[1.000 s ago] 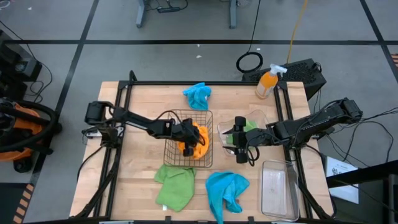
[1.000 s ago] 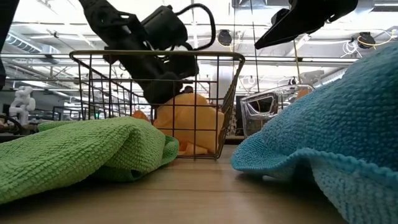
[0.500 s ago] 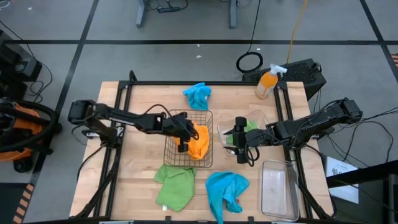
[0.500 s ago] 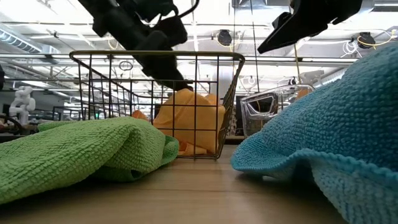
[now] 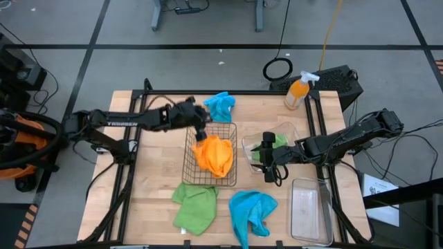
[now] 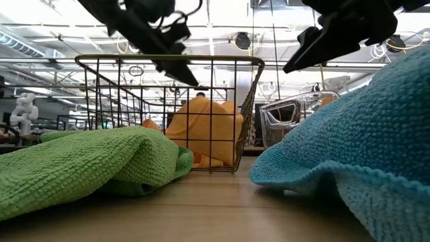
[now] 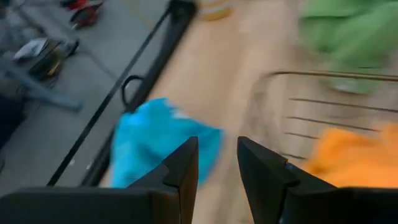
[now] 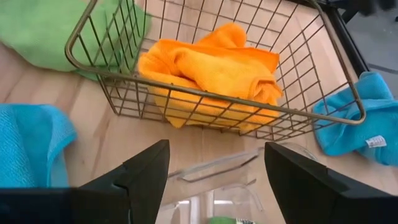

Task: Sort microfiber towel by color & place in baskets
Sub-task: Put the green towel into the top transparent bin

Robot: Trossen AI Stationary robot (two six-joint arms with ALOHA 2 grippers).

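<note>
Copper wire basket [image 5: 210, 176] at table [image 5: 152, 194] centre holding orange towels [image 5: 214, 155], clear tub [image 5: 294, 131] at 3 o'clock holding green towel [image 5: 279, 140], clear bin [image 5: 309, 207] at 5 o'clock, loose green towel [image 5: 194, 206] and blue towel [image 5: 250, 210] at 6 o'clock, another blue towel [image 5: 220, 106] at 12 o'clock, left gripper [image 5: 201, 124] slightly parted and empty over basket's far edge, right gripper [image 5: 266, 158] wide, empty, at tub.

Left arm reaches in from the table's left edge, forearm nearly level, wrist bent toward the table's middle. Left gripper [image 5: 201, 122] is raised near the far-left corner of the wire basket [image 5: 210, 155], fingers [image 7: 186, 165] parted by a narrow gap, nothing between them. Right arm comes in from the right edge, elbow raised, forearm running left. Right gripper [image 5: 267, 162] hangs over the clear tub [image 5: 294, 130], fingers [image 8: 146, 163] spread wide, empty.
</note>
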